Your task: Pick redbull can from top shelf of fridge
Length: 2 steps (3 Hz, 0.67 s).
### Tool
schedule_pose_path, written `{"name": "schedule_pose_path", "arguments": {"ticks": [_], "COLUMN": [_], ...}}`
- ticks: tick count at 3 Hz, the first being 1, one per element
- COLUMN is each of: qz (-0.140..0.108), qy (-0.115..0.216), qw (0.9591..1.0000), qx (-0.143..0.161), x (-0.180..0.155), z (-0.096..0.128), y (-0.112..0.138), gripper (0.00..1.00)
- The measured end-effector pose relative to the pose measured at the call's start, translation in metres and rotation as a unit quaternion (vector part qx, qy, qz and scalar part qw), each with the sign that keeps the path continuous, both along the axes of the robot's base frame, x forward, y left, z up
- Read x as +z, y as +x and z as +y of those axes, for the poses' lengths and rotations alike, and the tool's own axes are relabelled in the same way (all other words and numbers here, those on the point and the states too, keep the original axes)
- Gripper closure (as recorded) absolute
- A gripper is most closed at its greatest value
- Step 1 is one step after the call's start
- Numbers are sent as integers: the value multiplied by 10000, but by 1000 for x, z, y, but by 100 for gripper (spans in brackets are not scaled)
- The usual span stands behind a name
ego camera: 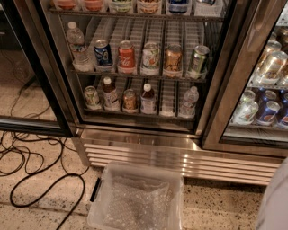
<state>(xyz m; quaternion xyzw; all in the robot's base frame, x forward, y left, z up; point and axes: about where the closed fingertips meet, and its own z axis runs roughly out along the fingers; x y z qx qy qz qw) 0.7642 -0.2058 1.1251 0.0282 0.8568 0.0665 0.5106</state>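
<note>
Redbull can (178, 5) — only its base shows, on the fridge's (180, 152) top shelf (135, 17).
Gripper out of view — grip cannot be told; white robot part (275, 197) lower right, well apart.

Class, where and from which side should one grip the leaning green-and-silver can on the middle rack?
Grip the green-and-silver can round its mid-body, from the open front, jaws left and right, tilted to match its lean. The gold can crowds its left. The gripper is not in view.
</note>
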Motion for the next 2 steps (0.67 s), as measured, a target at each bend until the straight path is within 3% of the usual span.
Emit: {"name": "schedule_pose_path", "arguments": {"ticks": [1, 2], "qz": [872, 1054], "qy": [780, 783], "qw": [9895, 9871], "qx": [845, 920], "x": [-10, -19], "z": [47, 51], "y": [-41, -44], "gripper": [100, 100]}}
